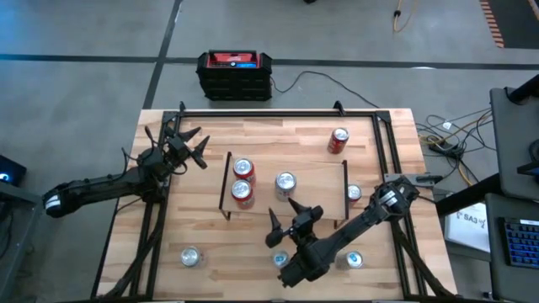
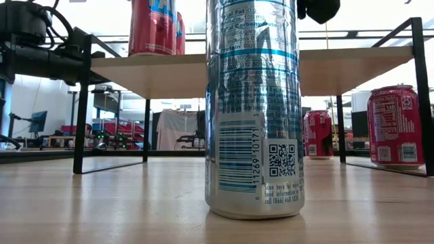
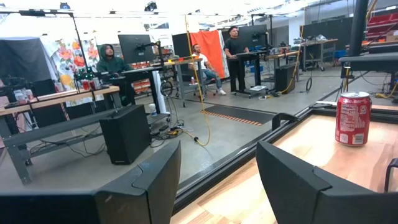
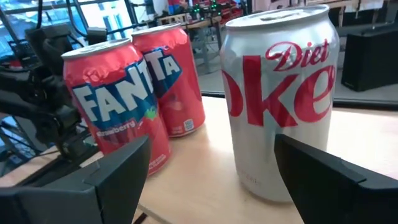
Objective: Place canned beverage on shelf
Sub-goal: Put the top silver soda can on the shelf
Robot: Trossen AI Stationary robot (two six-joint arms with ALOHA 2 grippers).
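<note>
- Right gripper (image 1: pixel 291 220) hovered by the shelf (image 1: pixel 320 172), jaws wide, empty, Diet Coke can (image 4: pixel 280 93) just ahead.
- Left gripper (image 1: pixel 192 145) idled, jaws apart, empty.

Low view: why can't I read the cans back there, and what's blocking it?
Low view: a silver can stands close to the lens and fills the middle; it blocks the view of what is behind it. Right wrist view: the Diet Coke can looks sharp, evenly lit.

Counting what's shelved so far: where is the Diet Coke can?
In the high view the Diet Coke can stands on the shelf, right of two red Fanta cans, with the open right gripper just before it.
</note>
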